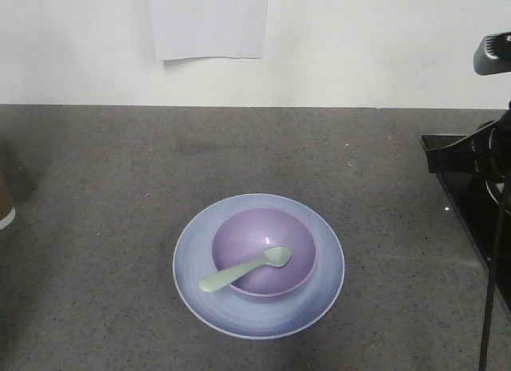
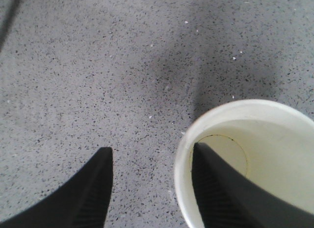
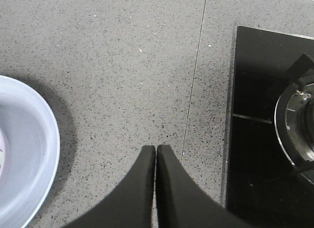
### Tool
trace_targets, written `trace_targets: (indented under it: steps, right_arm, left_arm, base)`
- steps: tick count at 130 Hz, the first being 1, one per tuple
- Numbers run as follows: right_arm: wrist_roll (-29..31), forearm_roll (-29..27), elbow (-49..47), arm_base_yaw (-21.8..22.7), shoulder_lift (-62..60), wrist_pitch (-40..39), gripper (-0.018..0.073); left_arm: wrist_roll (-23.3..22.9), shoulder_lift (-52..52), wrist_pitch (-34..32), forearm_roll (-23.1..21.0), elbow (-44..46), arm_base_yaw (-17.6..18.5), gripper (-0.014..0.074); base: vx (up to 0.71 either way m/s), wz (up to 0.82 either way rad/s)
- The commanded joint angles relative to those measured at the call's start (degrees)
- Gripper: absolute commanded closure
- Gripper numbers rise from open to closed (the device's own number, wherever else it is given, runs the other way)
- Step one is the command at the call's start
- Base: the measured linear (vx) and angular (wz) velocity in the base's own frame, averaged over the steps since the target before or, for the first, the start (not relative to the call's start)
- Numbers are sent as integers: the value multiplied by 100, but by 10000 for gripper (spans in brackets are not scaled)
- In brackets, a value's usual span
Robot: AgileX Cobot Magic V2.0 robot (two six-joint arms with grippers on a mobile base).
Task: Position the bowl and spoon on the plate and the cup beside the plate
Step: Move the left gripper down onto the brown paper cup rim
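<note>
The pale blue plate (image 1: 200,255) lies in the middle of the grey counter. The purple bowl (image 1: 239,235) sits on it. The mint spoon (image 1: 243,269) rests with its scoop in the bowl and its handle over the front-left rim. Only a sliver of the brown cup (image 1: 4,205) shows at the far left edge. In the left wrist view my left gripper (image 2: 152,148) is open and straddles the wall of the cup (image 2: 274,135), one finger inside and one outside. My right gripper (image 3: 156,147) is shut on nothing, over bare counter to the right of the plate (image 3: 34,154).
A black glass hob (image 3: 260,120) with a burner lies at the counter's right side, close to my right arm (image 1: 471,151). A white wall with a paper sheet (image 1: 209,24) runs along the back.
</note>
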State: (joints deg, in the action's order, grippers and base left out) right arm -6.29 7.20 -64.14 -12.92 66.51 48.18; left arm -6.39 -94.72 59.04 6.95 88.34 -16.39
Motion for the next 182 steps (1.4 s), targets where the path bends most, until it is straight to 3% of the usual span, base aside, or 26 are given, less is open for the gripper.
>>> trace_targets:
  steps: [1, 55, 69, 93, 118, 145, 182]
  right_arm:
    - [-9, 108, -157, 35, -126, -307, 564]
    - [-9, 108, -157, 35, -126, -314, 564]
    - [-9, 108, -157, 35, -126, -314, 564]
    - [-9, 108, -157, 35, -126, -308, 564]
    - [-9, 108, -157, 35, -126, -308, 564]
    - [-9, 108, -157, 35, -126, -309, 564]
    - [-9, 108, -157, 35, -126, -314, 564]
  left_arm:
    - [419, 179, -311, -496, 152, -69, 232]
    - [499, -218, -310, -513, 152, -73, 244]
    - [541, -366, -300, -519, 152, -73, 315]
    - [1180, -373, -355, -695, 152, -68, 606]
    - [1617, -238, -370, -1578, 152, 30, 605]
    - [1852, -33, -335, -1673, 152, 690, 605]
    - [1846, -20, -267, -1680, 152, 2097, 605]
  base:
    - [0, 0]
    - [0, 0]
    - [0, 0]
    - [0, 0]
    - [0, 0]
    - [0, 0]
    - [0, 0]
